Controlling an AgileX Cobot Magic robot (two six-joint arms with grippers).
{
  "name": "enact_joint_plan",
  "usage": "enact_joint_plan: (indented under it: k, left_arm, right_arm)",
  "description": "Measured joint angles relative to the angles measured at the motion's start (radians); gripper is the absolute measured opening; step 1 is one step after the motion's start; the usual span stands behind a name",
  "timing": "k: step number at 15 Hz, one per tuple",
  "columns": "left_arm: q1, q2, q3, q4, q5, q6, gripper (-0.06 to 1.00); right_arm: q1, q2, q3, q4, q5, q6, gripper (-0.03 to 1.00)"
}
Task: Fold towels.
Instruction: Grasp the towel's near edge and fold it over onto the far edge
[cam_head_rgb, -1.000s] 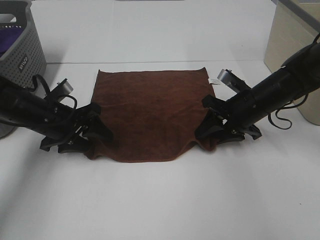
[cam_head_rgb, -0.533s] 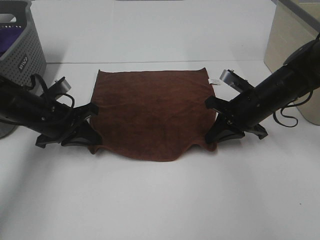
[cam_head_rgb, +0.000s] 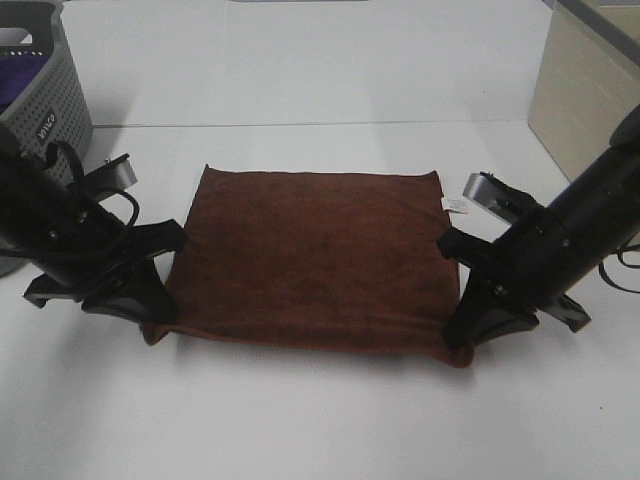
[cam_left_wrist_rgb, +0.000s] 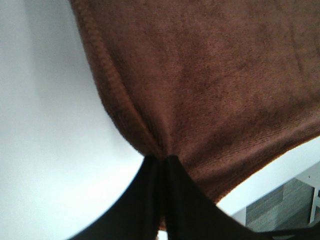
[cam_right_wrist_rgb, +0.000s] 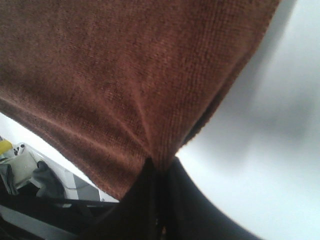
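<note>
A brown towel (cam_head_rgb: 315, 255) is stretched flat between my two grippers above the white table (cam_head_rgb: 320, 420). My left gripper (cam_head_rgb: 158, 322) is shut on the towel's near left corner; the left wrist view shows the cloth (cam_left_wrist_rgb: 210, 80) bunched into the closed black fingers (cam_left_wrist_rgb: 160, 172). My right gripper (cam_head_rgb: 458, 338) is shut on the near right corner; the right wrist view shows the towel (cam_right_wrist_rgb: 125, 65) pinched in the same way by the fingers (cam_right_wrist_rgb: 160, 172). A small white tag (cam_head_rgb: 457, 205) hangs at the towel's far right corner.
A grey perforated laundry basket (cam_head_rgb: 45, 90) with something purple inside stands at the far left. A beige box (cam_head_rgb: 585, 90) stands at the far right.
Both grippers have moved toward the near edge and lifted, pulling the towel taut. The wavy near edge is now straight and the towel looks larger and raised.
</note>
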Motion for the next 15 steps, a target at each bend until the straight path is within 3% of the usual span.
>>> enact_joint_plan:
  k: [2, 6, 9, 10, 11, 15]
  left_arm:
    - [-0.021, -0.064, 0.066, 0.024, -0.003, -0.042, 0.02]
    - [-0.025, -0.086, 0.077, 0.023, -0.036, -0.065, 0.02]
    - [-0.025, -0.086, 0.024, 0.023, -0.114, -0.067, 0.02]
    - [-0.025, -0.083, -0.041, 0.023, -0.169, -0.067, 0.02]
    - [-0.025, -0.083, -0.041, 0.023, -0.169, -0.067, 0.02]
    - [-0.025, 0.038, -0.206, 0.023, -0.2, -0.052, 0.02]
  right_arm:
    - [0.001, -0.036, 0.061, -0.017, 0.012, 0.021, 0.03]
    - [0.001, -0.058, 0.039, -0.019, 0.012, 0.038, 0.03]
    - [0.001, -0.052, -0.093, -0.04, 0.015, 0.038, 0.03]
    - [0.001, -0.021, -0.203, -0.056, 0.02, 0.043, 0.03]
    - [0.001, -0.021, -0.203, -0.056, 0.02, 0.043, 0.03]
    - [0.001, 0.1, -0.44, -0.072, 0.036, 0.061, 0.03]
